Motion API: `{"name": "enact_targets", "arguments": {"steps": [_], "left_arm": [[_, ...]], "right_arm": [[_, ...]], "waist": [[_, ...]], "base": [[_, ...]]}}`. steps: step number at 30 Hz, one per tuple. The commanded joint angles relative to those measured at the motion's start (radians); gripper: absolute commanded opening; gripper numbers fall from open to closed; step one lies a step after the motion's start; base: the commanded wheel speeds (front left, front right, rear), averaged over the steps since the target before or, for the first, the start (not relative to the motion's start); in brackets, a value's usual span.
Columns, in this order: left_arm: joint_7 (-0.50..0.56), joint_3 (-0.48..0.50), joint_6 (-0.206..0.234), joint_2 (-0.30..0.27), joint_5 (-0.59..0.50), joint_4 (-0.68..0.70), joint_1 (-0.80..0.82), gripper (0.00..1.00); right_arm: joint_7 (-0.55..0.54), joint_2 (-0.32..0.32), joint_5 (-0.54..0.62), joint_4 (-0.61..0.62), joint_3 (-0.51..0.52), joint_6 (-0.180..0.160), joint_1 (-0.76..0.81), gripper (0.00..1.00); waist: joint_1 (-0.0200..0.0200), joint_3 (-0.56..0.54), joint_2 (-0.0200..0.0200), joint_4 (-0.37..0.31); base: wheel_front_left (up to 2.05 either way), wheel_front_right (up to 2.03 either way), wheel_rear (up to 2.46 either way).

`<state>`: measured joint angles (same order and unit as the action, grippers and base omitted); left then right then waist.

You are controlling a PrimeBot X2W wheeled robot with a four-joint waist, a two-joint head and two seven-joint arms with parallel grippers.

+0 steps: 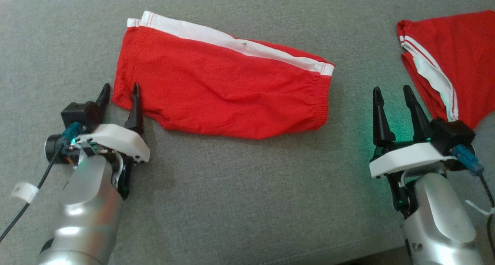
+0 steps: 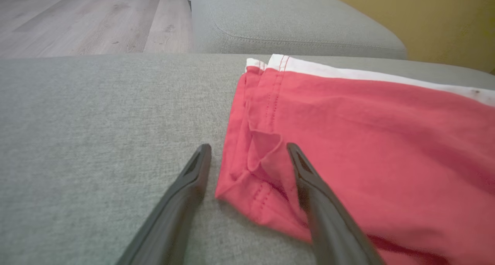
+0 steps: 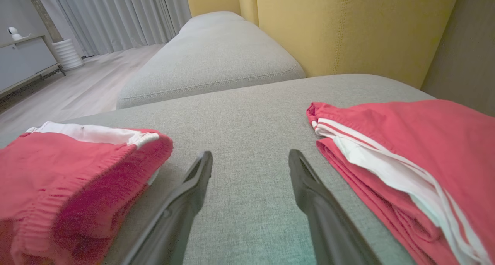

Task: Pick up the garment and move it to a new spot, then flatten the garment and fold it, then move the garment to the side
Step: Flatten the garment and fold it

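The garment [image 1: 220, 87], red shorts with a white side stripe, lies folded and fairly flat in the middle of the grey cushion. My left gripper [image 1: 120, 93] is open at its near left corner. In the left wrist view the hem corner of the garment [image 2: 367, 141] sits between the fingers of the left gripper [image 2: 248, 147], one finger over the cloth and the other on bare cushion. My right gripper [image 1: 392, 91] is open over bare cushion to the right of the garment. In the right wrist view the right gripper [image 3: 250, 153] holds nothing, and the garment [image 3: 69, 180] lies to its left.
A second red garment with white stripes [image 1: 452, 56] lies folded at the far right, also on the right side of the right wrist view [image 3: 406, 149]. A yellow backrest [image 3: 348, 29] stands behind, another grey cushion [image 3: 216, 60] beyond, and wooden floor [image 2: 89, 17] past the cushion's edge.
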<state>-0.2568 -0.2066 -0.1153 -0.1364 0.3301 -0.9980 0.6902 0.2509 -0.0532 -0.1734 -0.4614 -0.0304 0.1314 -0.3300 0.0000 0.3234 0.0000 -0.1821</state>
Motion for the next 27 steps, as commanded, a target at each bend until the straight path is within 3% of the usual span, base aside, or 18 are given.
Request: {"name": "enact_targets", "arguments": {"steps": [1, 4, 5, 6, 15, 27], "left_arm": [[-0.005, 0.019, 0.016, -0.038, -0.012, -0.006, 0.018, 1.00], [-0.005, -0.002, 0.008, -0.021, -0.018, -0.087, 0.022, 1.00], [-0.005, -0.008, 0.004, -0.014, -0.017, -0.106, 0.023, 0.29], [-0.005, -0.015, 0.000, -0.009, -0.017, -0.118, 0.025, 0.00], [-0.005, 0.002, -0.011, 0.018, 0.018, -0.073, -0.055, 0.00], [-0.005, 0.088, 0.051, 0.056, 0.012, 0.124, -0.313, 0.00]], "right_arm": [[0.011, 0.003, -0.003, 0.029, -0.024, -0.001, -0.026, 1.00], [0.011, 0.003, -0.009, 0.021, -0.020, -0.001, -0.019, 1.00], [0.011, 0.003, -0.008, 0.018, -0.019, -0.001, -0.018, 1.00], [0.011, 0.003, -0.007, 0.015, -0.017, -0.001, -0.017, 1.00], [0.011, 0.003, 0.009, -0.003, -0.020, -0.001, 0.011, 1.00], [0.011, 0.003, 0.016, -0.042, -0.013, -0.001, 0.107, 1.00]], "waist": [[0.0000, -0.001, 0.0000, 0.000], [0.0000, -0.013, 0.0000, 0.007], [0.0000, -0.017, 0.0000, 0.011], [0.0000, -0.023, 0.0000, 0.016], [0.0000, -0.117, 0.0000, 0.064], [0.0000, -0.245, 0.0000, 0.157]], "base": [[0.00, 0.00, 0.00], [0.00, 0.00, 0.00], [0.00, 0.00, 0.00], [0.00, 0.00, 0.00], [0.00, 0.00, 0.00], [0.00, 0.00, 0.00]]}}
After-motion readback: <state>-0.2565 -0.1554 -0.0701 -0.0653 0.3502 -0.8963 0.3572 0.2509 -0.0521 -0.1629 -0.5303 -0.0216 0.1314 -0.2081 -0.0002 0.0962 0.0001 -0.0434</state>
